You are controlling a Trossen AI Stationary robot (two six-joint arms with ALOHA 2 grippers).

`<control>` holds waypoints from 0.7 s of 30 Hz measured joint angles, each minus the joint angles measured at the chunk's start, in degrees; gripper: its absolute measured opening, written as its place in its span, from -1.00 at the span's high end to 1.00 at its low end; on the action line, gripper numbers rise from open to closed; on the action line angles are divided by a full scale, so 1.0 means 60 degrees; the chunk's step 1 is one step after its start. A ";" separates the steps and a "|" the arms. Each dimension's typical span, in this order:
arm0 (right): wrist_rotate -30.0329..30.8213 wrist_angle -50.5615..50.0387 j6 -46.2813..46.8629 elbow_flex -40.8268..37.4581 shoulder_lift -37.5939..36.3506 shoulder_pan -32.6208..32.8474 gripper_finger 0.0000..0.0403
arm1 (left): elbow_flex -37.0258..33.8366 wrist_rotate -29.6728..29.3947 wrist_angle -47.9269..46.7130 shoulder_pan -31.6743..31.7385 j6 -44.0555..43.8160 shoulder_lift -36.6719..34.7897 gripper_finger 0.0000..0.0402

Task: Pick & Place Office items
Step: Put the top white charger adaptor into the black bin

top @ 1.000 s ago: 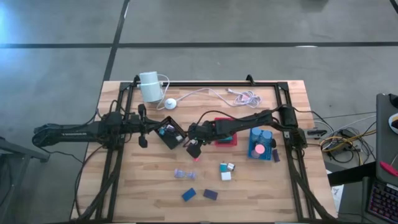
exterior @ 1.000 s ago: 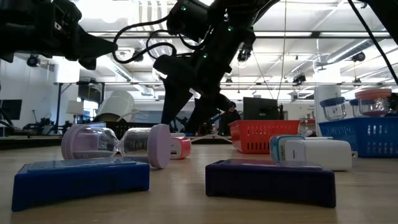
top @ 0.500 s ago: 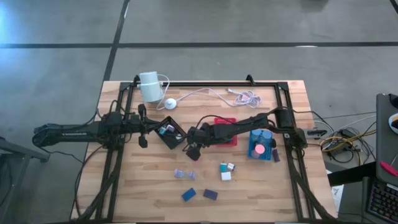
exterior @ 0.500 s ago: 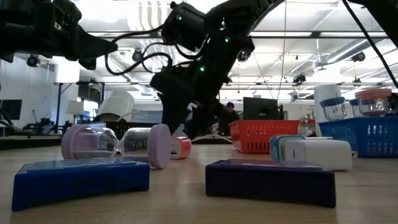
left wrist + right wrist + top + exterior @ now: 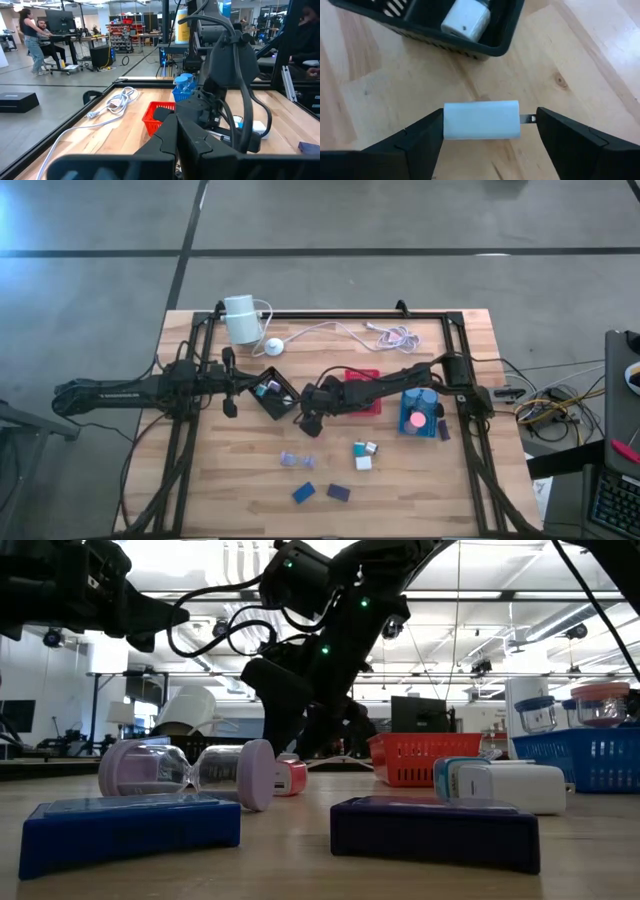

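Observation:
A small white block with metal prongs (image 5: 481,120) lies flat on the wood; in the low view (image 5: 288,778) it shows a pink end. My right gripper (image 5: 490,122) (image 5: 310,423) is open and low over it, one finger at each end. My left gripper (image 5: 240,387) is above the black tray (image 5: 270,393), which holds another white piece (image 5: 468,19). More pieces lie nearer: a pink hourglass-like piece (image 5: 190,772), a blue block (image 5: 130,825), a purple block (image 5: 432,830) and teal and white blocks (image 5: 363,452). My left gripper is shut in the air, well above the black tray, coming level from the table's left. My right gripper comes from above, along the block; one finger (image 5: 427,132) stands against the block's flat end, but I cannot tell whether it touches.
The red tray (image 5: 362,392) and the blue tray (image 5: 420,412), with cylinders in it, stand right of the right gripper. A white cylinder (image 5: 240,318) with its cable (image 5: 330,330) sits at the far edge. A dark frame (image 5: 330,315) runs round the table.
My right gripper has come down and slightly toward the near edge over the white-and-pink block, which lay visible just beyond its fingers a second ago and is now covered in the high view. The block has stayed in place.

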 joint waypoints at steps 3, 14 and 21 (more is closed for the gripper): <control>-0.0036 0.0001 -0.0013 0.0000 0.0000 0.0020 -0.39 | 0.0000 0.0000 0.0000 0.0000 0.0000 0.0000 0.96; -0.0116 -0.0064 -0.1084 0.0000 -0.0188 0.0149 0.01 | -0.0001 0.0000 0.0000 -0.0001 0.0001 0.0000 0.96; 0.0099 -0.0004 -0.1709 -0.0004 -0.0824 0.0348 0.01 | -0.0003 0.0000 -0.0044 -0.0003 0.0036 0.0000 0.96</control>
